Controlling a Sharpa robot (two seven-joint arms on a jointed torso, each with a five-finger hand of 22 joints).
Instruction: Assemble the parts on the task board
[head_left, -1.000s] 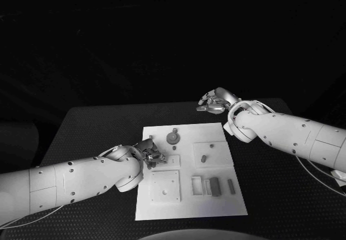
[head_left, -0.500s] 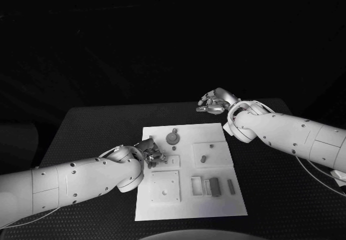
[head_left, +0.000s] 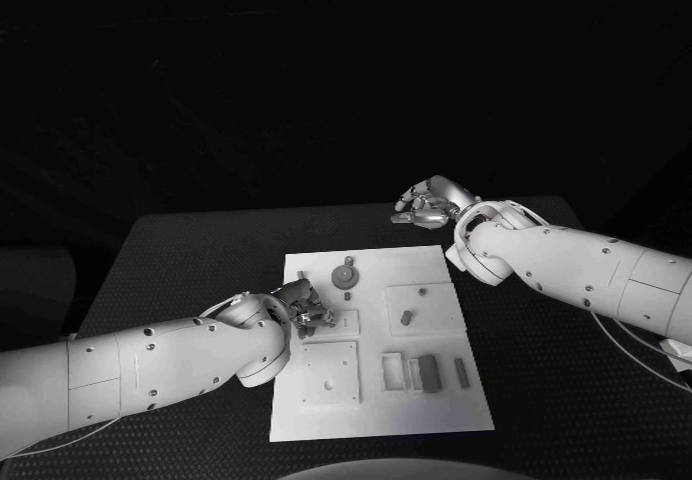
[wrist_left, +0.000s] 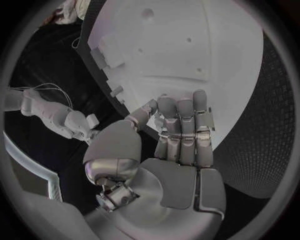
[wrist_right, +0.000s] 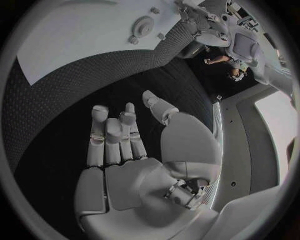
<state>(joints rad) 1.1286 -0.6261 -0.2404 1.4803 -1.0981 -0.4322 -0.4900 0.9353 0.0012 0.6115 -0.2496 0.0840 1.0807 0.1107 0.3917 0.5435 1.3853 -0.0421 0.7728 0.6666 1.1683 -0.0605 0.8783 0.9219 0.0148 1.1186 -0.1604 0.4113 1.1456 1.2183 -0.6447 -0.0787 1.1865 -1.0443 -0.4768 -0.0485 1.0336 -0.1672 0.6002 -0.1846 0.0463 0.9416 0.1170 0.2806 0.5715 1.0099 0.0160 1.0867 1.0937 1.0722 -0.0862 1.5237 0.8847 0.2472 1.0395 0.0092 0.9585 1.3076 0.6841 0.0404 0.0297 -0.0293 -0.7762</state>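
1. I see the black table (head_left: 188, 260) running well past the task board (head_left: 378, 400) on every side, with a wide bare band of mat between the board's far edge and my right hand (head_left: 428, 204).
2. My left hand (head_left: 300, 307) sits at the board's left edge, its fingers over the white plate. The board's lower half lies open behind and to the side of it.
3. My right hand hangs beyond the board's far right corner, well apart from it. In the right wrist view the fingers (wrist_right: 112, 135) are apart and nothing is in them.
4. The left wrist view shows the left fingers (wrist_left: 181, 130) straight and side by side over the board's edge. I think they hold a small part, though the tips are hard to read.
5. Against a second ago, my left arm has crept slightly to the right, in over the board; the right hand has stayed put.
6. The parts lie ahead of the left hand: a round grey piece (head_left: 346, 274), a small slug (head_left: 408, 318), and upright bars (head_left: 427, 372).
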